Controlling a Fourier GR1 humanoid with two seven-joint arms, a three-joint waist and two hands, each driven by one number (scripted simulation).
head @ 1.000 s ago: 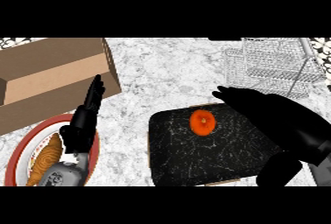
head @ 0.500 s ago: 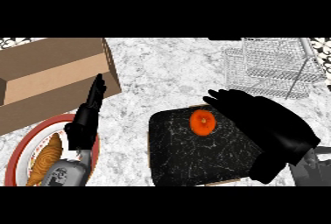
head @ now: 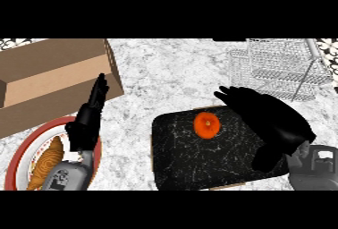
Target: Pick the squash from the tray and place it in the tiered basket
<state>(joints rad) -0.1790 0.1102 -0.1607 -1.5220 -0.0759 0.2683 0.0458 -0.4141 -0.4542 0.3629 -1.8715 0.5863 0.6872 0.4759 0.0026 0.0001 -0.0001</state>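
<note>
An orange squash [head: 206,125] lies on the black marbled tray [head: 191,161], near its far edge. My right hand [head: 271,118] hovers over the tray's right side, fingers spread and pointing up-left, its fingertips just right of and beyond the squash, holding nothing. The wire tiered basket [head: 280,67] stands at the back right of the counter, beyond that hand. My left hand [head: 87,118] rests open at the left, fingers straight and pointing away, over the rim of a plate.
A brown cardboard box [head: 52,78] fills the back left. A red-rimmed plate [head: 16,167] with a croissant [head: 46,163] sits at the front left under my left forearm. White marble counter [head: 171,71] lies between box, tray and basket.
My right hand has most recently drawn slightly back, away from the squash. The squash, tray and left hand have stayed put.
</note>
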